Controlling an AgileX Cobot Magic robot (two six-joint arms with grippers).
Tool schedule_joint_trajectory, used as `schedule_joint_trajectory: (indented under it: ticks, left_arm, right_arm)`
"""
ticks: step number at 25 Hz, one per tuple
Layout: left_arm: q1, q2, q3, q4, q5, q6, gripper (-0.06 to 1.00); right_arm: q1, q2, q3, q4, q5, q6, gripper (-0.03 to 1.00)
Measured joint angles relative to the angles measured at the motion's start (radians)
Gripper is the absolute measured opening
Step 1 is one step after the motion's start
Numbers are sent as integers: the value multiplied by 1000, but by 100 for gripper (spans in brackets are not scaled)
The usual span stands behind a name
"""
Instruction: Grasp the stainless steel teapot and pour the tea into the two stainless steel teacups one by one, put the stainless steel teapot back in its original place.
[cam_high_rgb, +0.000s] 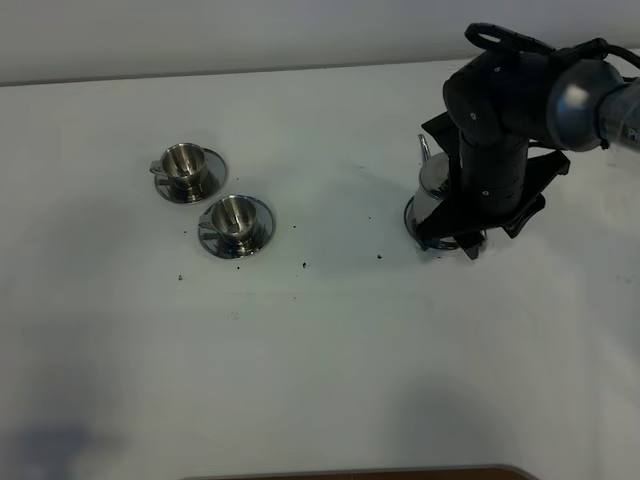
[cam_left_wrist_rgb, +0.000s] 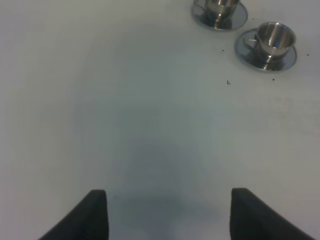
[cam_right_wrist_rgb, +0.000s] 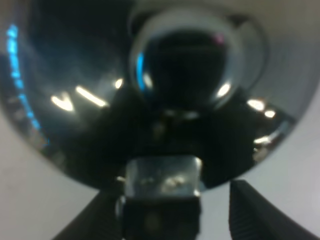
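Note:
The stainless steel teapot (cam_high_rgb: 433, 183) stands at the right on its round steel saucer (cam_high_rgb: 410, 216), spout towards the back. My right gripper (cam_high_rgb: 448, 238) is down over it, mostly hidden by the black arm. In the right wrist view the teapot's body (cam_right_wrist_rgb: 75, 90) and lid knob (cam_right_wrist_rgb: 190, 55) fill the frame. The right gripper (cam_right_wrist_rgb: 165, 215) is open, with one finger on each side of the handle's base (cam_right_wrist_rgb: 162, 182). The two teacups (cam_high_rgb: 183, 163) (cam_high_rgb: 234, 215) sit on saucers at the left; no tea shows in them. My left gripper (cam_left_wrist_rgb: 169, 215) is open over bare table, with both cups (cam_left_wrist_rgb: 274, 39) (cam_left_wrist_rgb: 220, 6) well beyond it.
A few small dark specks (cam_high_rgb: 303, 266) lie on the white table between the cups and the teapot. The table's front edge (cam_high_rgb: 400, 472) shows at the bottom, and the back edge meets a pale wall.

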Motion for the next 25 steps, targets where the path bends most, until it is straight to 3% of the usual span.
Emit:
schedule_joint_trajectory:
  ticks: [5, 14, 25]
  left_arm:
    - [0, 0, 0, 0, 0, 0, 58]
    - [0, 0, 0, 0, 0, 0, 58]
    - [0, 0, 0, 0, 0, 0, 58]
  right_arm:
    - [0, 0, 17, 1, -75, 9, 48]
    - [0, -14, 17, -57, -61, 42, 47]
    - [0, -15, 17, -85, -61, 55, 34]
